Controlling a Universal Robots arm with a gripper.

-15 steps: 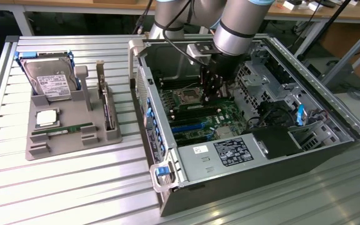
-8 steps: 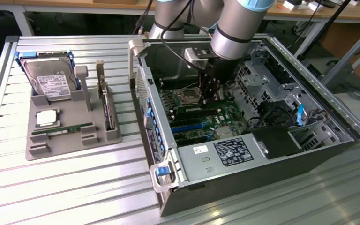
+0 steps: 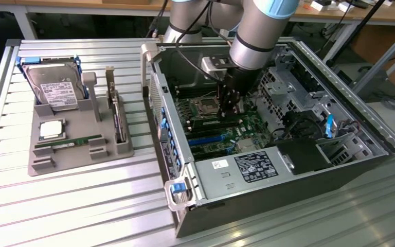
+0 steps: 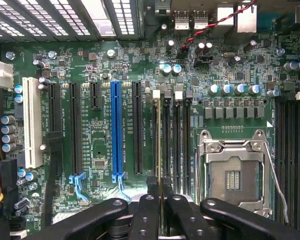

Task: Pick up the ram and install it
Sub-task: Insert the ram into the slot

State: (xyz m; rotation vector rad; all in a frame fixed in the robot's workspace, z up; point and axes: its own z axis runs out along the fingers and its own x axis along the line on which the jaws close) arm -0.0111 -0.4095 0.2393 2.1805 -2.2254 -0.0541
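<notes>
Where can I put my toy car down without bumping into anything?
The bare table slats on the near side of the gray tray, down to the table's edge, are free. The strip between the tray and the computer case is narrow. The tray is crowded with the hard drive and ram, and the robot's hand hangs inside the case.

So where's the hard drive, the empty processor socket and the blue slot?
hard drive (image 3: pixel 59 88), exterior view, its silver top label.
processor socket (image 4: pixel 233 176), wrist view, the open middle.
blue slot (image 4: pixel 115 131), wrist view, halfway along it.
</notes>
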